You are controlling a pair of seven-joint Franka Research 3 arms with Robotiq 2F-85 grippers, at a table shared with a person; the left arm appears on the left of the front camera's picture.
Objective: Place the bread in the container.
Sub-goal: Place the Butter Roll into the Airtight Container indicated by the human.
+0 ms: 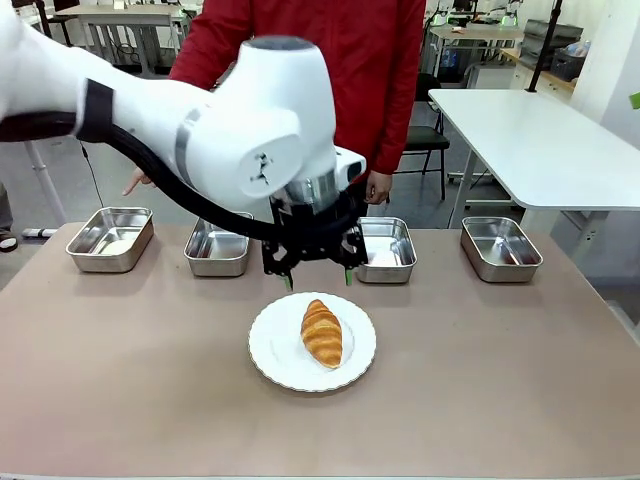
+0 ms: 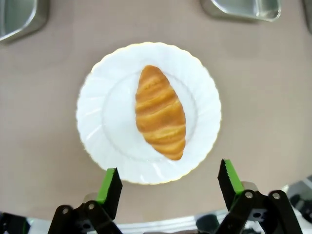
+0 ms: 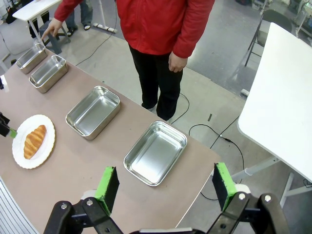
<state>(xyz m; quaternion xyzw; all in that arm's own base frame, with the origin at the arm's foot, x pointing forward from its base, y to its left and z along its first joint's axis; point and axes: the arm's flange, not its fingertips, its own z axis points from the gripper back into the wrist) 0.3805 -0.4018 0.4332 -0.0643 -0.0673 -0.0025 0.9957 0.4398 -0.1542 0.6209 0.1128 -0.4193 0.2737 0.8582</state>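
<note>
Brown tabletop (image 1: pixel 500 350) in the foreground, grey floor (image 3: pixel 219 53) beyond it. Large white table (image 1: pixel 545 140) at picture right, black chair (image 1: pixel 422 140) just beside it. More tables (image 1: pixel 120 15) far back. White wall (image 1: pixel 625 60) on the right. Even indoor light.

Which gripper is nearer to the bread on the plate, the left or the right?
Left. The left gripper hangs open close above the bread, over the rim of the plate. The right gripper, open too, is far from it, high above the table.
</note>
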